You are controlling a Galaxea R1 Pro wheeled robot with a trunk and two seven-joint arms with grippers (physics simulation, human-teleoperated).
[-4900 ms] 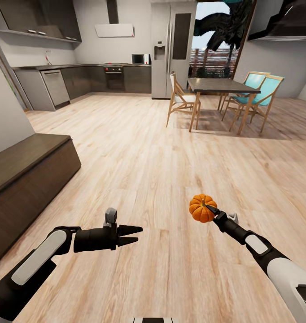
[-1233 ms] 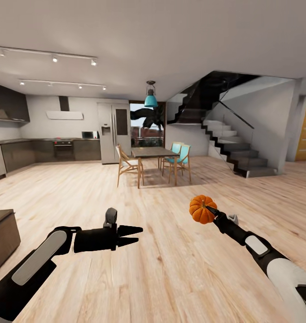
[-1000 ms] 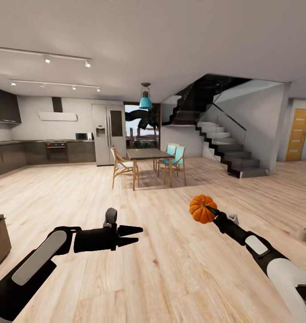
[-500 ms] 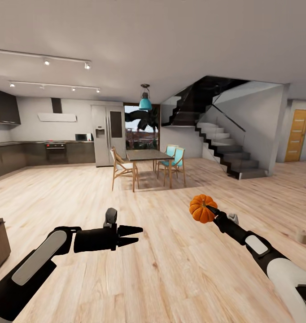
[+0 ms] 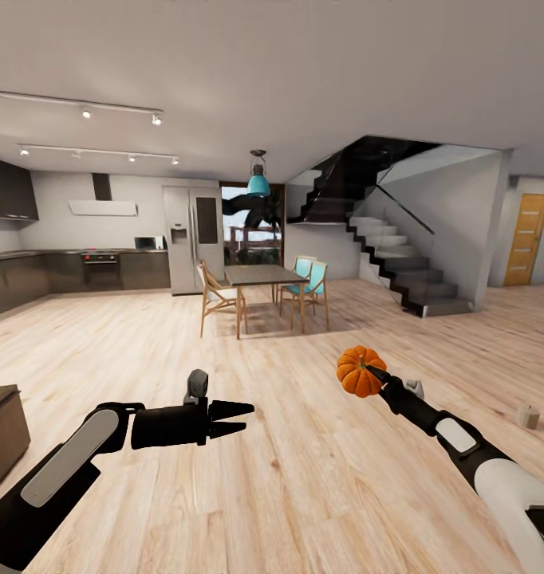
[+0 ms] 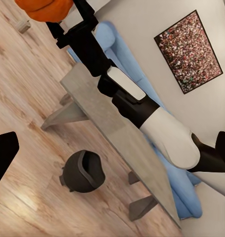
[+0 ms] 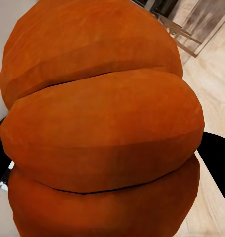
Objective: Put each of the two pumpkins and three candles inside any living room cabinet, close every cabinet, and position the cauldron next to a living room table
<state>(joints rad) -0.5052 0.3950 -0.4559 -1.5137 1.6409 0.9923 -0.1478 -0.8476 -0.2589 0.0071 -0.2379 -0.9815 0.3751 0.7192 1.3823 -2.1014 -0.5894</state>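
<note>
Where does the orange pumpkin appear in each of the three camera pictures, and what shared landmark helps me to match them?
Head view: the pumpkin is right of centre, over the wood floor, held at the tip of the right gripper.
Left wrist view: a part of the pumpkin sits at the top edge, above the black right arm.
Right wrist view: the pumpkin is very close to the lens.
Shared landmark: the right gripper that holds it.

My head view has swung since the earliest picture: then it looked down at floor and the dark cabinet filling the left side; now ceiling and stairs show, and only the cabinet's corner sits at lower left. In the last second a candle at right edge climbed slightly higher in frame.
</note>
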